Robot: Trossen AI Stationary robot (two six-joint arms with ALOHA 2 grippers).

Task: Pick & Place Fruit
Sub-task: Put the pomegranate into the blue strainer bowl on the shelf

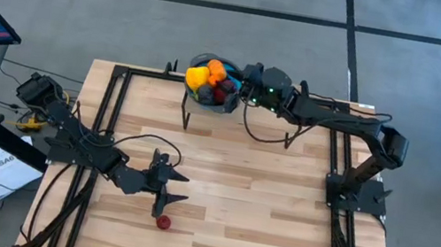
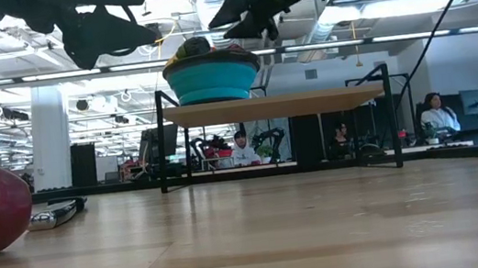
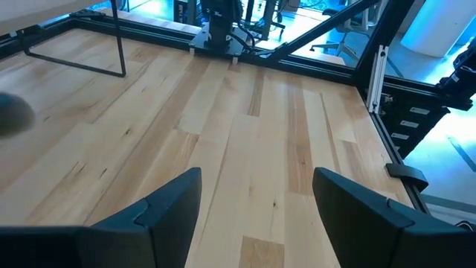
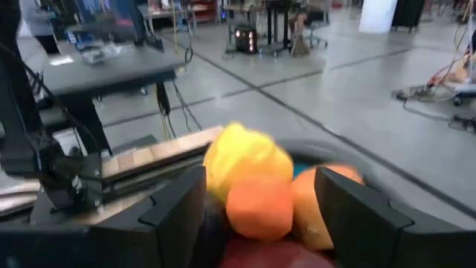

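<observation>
Nearest you, one red fruit (image 1: 163, 222) is lying on the table (image 1: 274, 231) just beside the left gripper (image 1: 174, 186), whose fingers are standing wide and empty, likely placed to take it next. Farther back, the blue bowl (image 1: 196, 94) is sitting on a raised shelf (image 2: 272, 105), holding yellow, orange and red fruit (image 4: 249, 182). The right gripper (image 4: 256, 205) is hovering over that pile, spread wide, gripping nothing.

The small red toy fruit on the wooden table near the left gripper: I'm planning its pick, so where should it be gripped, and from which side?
Grip the small red round toy fruit across its widest middle, coming straight down from above. It lies alone on the bare wooden table, so a vertical approach looks unobstructed. The left gripper, fingers open, sits just beside it. The right gripper is at the blue bowl.
</observation>
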